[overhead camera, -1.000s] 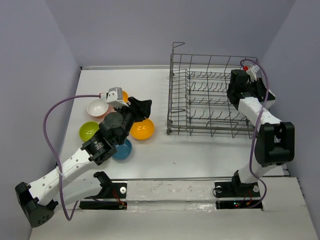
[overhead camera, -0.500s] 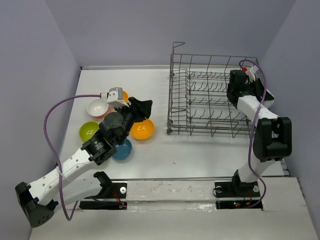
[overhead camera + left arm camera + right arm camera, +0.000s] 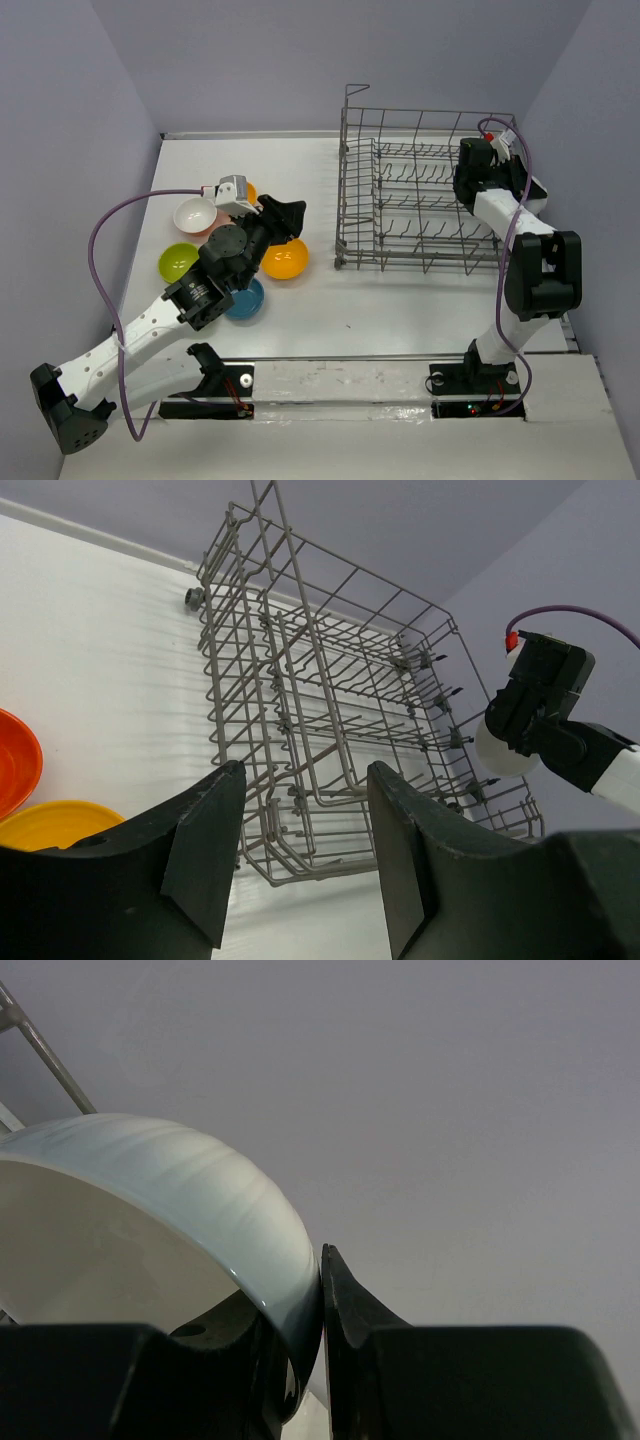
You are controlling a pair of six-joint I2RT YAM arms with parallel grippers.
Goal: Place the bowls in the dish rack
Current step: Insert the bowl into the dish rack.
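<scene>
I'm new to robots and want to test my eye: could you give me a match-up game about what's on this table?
1 left gripper
2 right gripper
3 green bowl
4 dish rack

A pinching a white bowl
B grey wire, on the table's right side
C open, empty
D on the table, left of the blue bowl

Pairs: 1-C, 2-A, 3-D, 4-B

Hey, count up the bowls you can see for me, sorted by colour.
White bowls: 2, the second in the right gripper
Lime green bowl: 1
Blue bowl: 1
Orange-yellow bowl: 1
Red-orange bowl: 1
Pink bowl: 1
Total: 7 in view; the left arm may hide more.
</scene>
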